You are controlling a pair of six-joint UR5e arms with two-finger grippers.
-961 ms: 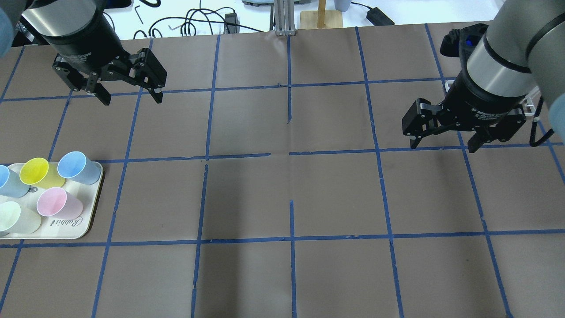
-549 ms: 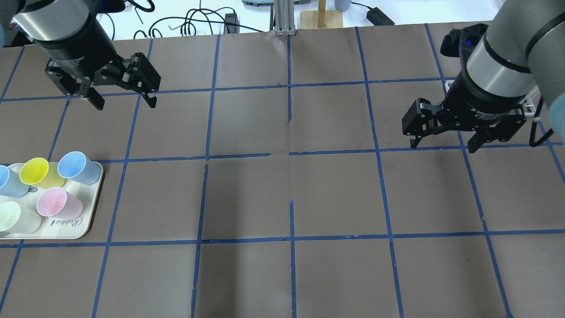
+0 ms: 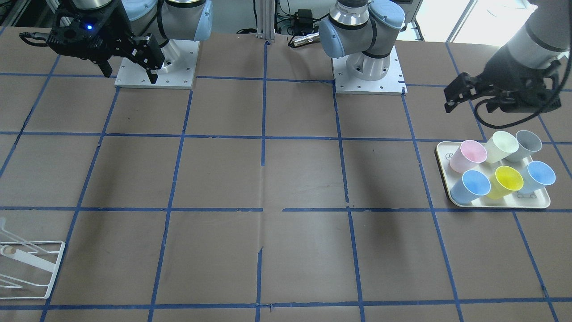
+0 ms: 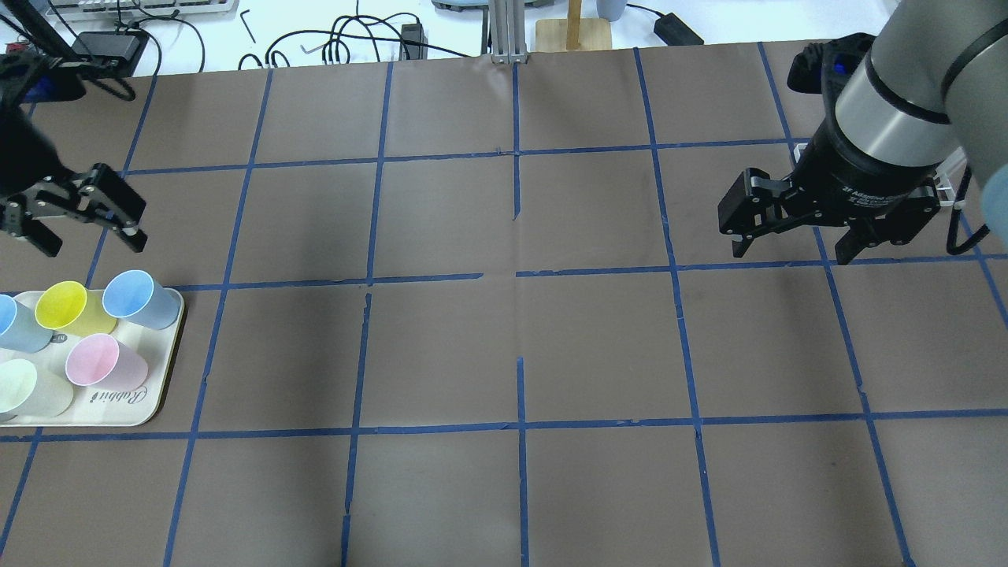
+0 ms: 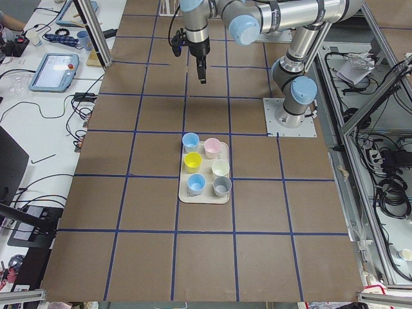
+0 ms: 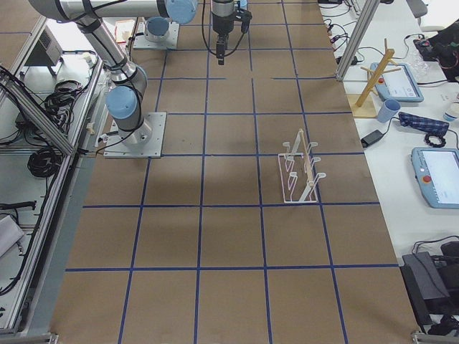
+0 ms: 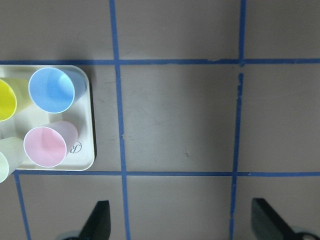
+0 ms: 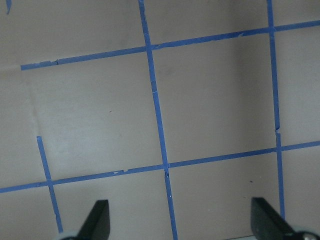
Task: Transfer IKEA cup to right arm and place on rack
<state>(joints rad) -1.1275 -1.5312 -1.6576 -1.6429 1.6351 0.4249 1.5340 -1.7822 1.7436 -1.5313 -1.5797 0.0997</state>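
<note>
The left end effector (image 4: 93,235) hangs spread and empty above the table (image 4: 504,354). Below it, past a light blue cup (image 4: 134,298), stands the IKEA cup (image 4: 104,364) on a cream tray (image 4: 153,405). The right end effector (image 4: 790,248) is likewise spread, with the rack (image 6: 300,172) on its side.

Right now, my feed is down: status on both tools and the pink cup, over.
Left tool open, empty, aloft near the tray. Right tool open, empty. Pink cup upright on tray, untouched. Cream cup close beside it.
</note>
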